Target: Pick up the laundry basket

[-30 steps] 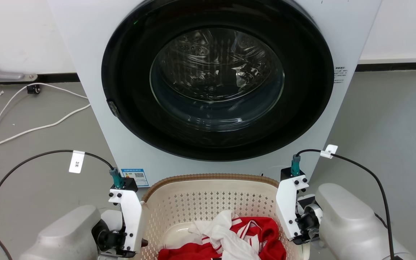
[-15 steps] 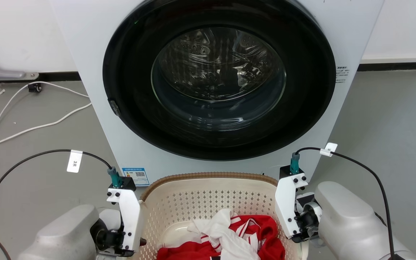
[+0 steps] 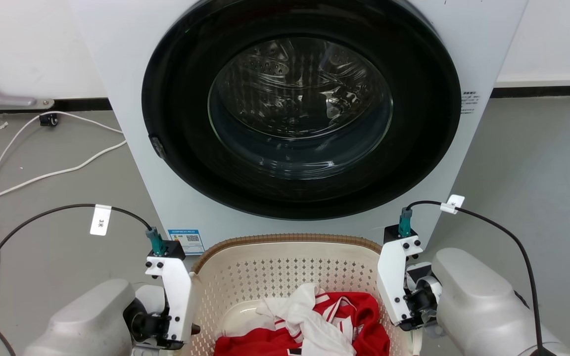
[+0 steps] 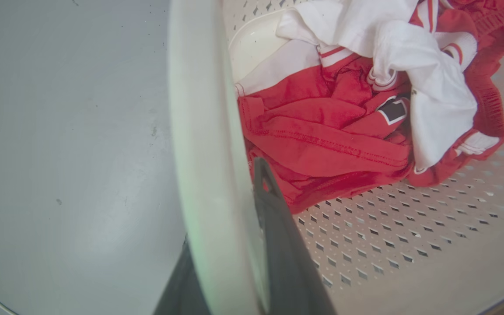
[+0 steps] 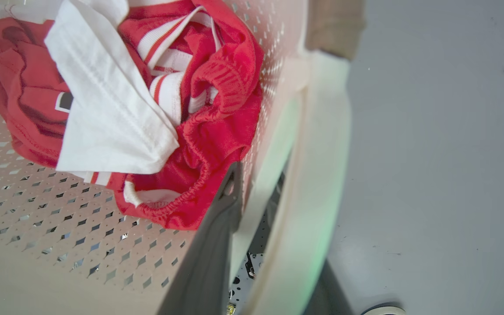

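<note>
The laundry basket point(image 3: 285, 241), cream and perforated with a brown rim, stands on the floor in front of me with red and white clothes point(image 3: 314, 326) inside. My left gripper point(image 3: 188, 321) sits at its left side and my right gripper point(image 3: 406, 319) at its right side. In the left wrist view my left gripper point(image 4: 223, 205) is shut across the white side handle point(image 4: 204, 131), with one dark finger point(image 4: 274, 218) inside the basket. In the right wrist view my right gripper point(image 5: 278, 223) clamps the other handle point(image 5: 317, 175) the same way, one finger point(image 5: 221, 218) inside.
A white washing machine point(image 3: 131, 148) with a shut round dark door point(image 3: 297, 109) stands right behind the basket. White cables point(image 3: 42, 175) lie on the grey floor at the left. Bare floor point(image 3: 537, 173) lies to the right.
The basket rim and both grippers sit slightly higher in the head view than a second ago. The whole picture has also shifted a little, so the camera moved.
</note>
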Motion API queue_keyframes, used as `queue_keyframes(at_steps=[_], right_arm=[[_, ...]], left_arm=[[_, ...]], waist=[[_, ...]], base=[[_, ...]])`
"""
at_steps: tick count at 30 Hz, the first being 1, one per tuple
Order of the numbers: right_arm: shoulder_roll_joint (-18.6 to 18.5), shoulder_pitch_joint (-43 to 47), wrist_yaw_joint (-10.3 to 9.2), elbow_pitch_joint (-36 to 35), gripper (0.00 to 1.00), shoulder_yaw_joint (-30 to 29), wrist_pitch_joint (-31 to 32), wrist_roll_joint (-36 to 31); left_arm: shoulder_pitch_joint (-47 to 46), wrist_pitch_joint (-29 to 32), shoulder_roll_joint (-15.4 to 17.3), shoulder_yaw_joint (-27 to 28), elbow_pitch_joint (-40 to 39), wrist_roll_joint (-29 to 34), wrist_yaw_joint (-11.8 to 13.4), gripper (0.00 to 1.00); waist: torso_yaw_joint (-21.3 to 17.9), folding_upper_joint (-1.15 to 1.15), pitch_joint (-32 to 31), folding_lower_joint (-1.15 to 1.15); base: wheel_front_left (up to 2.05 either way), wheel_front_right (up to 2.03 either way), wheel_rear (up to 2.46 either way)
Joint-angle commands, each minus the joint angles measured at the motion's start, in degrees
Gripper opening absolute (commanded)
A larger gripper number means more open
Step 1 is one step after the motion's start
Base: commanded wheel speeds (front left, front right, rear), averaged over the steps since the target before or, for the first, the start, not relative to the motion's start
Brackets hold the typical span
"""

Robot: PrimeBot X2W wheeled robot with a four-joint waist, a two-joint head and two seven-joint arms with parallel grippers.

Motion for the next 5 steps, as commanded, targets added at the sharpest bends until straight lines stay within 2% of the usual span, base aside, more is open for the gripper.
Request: queue_keyframes(at_steps=[1,5], right_arm=[[-0.51,-1.10,0.00,0.15,0.00,0.21,-0.36,0.25],[-0.52,-1.02,0.00,0.36,0.00,0.46,-0.54,0.56]], left_arm=[[-0.59,-0.07,0.48,-0.16,0.24,0.39,-0.25,0.00],[-0.58,0.00,0.59,-0.18,0.32,0.43,-0.25,0.00]], waist=[[0.05,0.00,0.00,-0.01],[0.08,0.00,-0.07,-0.01]], base=[[0.00,0.00,0.00],[0.00,0.00,0.00]])
